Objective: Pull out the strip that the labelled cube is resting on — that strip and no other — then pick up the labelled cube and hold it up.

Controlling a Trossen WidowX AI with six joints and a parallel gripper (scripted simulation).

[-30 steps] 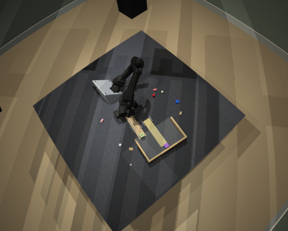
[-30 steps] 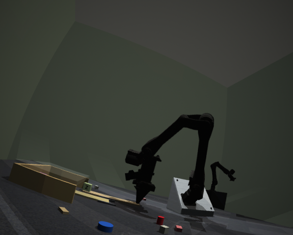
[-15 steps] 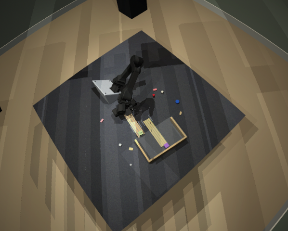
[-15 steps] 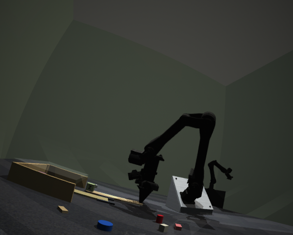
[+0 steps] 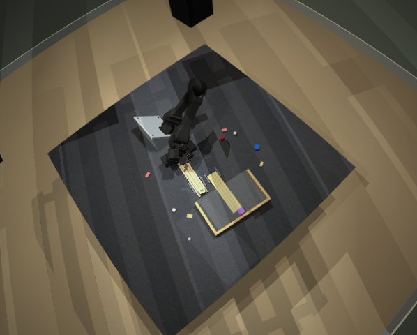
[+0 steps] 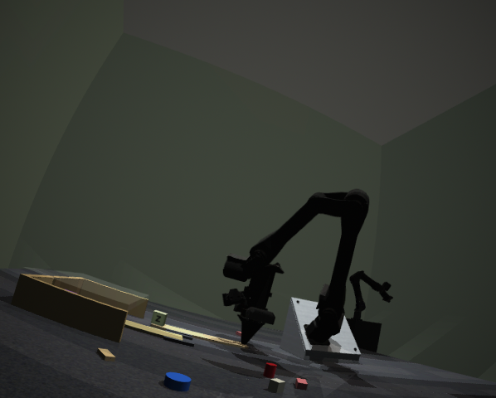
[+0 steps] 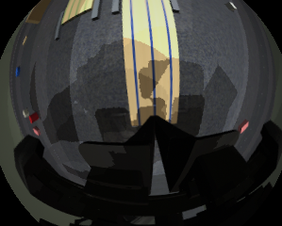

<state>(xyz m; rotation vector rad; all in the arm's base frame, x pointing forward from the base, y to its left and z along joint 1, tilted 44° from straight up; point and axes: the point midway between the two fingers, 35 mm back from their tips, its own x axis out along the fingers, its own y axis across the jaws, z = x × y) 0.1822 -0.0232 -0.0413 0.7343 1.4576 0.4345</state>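
The labelled cube (image 6: 158,317) — green, marked Z — sits on the far end of a tan strip (image 5: 193,179) lying on the dark tabletop (image 5: 129,216), just outside the open wooden tray (image 5: 233,223). A second strip (image 5: 224,192) reaches into that tray, a purple block (image 5: 240,211) at its end. The claw (image 6: 245,341) is closed on nothing — its tip pressed down on the first strip's near end.
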